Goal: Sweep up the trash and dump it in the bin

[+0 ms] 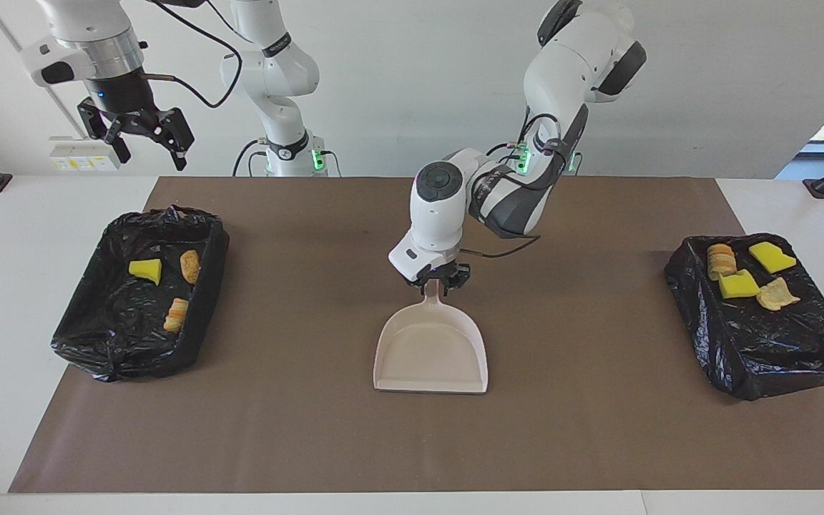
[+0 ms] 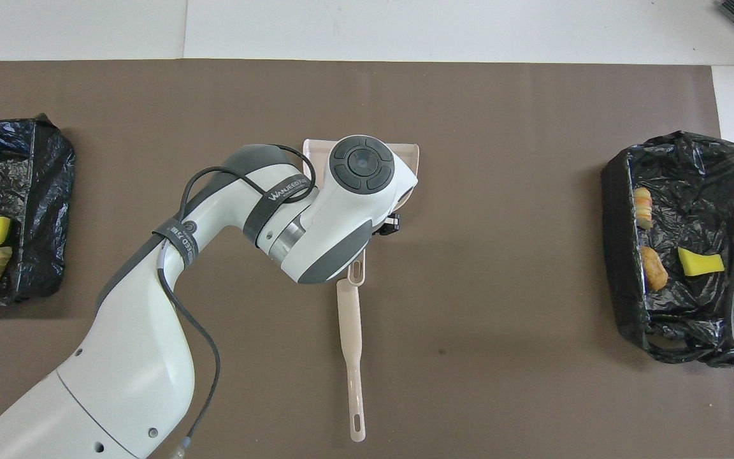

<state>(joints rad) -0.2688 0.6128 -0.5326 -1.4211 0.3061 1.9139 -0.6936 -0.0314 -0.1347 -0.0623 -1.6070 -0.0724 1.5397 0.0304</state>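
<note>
The pale pink dustpan (image 1: 430,354) lies flat on the brown mat, its handle toward the robots. My left gripper (image 1: 439,279) is down at the handle's end (image 2: 355,273); the arm (image 2: 316,217) covers most of the pan from above. My right gripper (image 1: 141,143) hangs open and empty, high up by the black-lined bin (image 1: 97,343) at the right arm's end. That bin holds trash: a yellow bit (image 1: 145,269) and two orange-brown pieces (image 1: 189,266). The bin (image 1: 777,357) at the left arm's end holds yellow bits (image 1: 737,284) and beige chunks (image 1: 777,293).
The beige long-handled brush (image 2: 351,344) lies on the mat between the dustpan's handle and the robots, in line with it; in the facing view the left arm hides it. The brown mat (image 1: 598,443) covers the white table.
</note>
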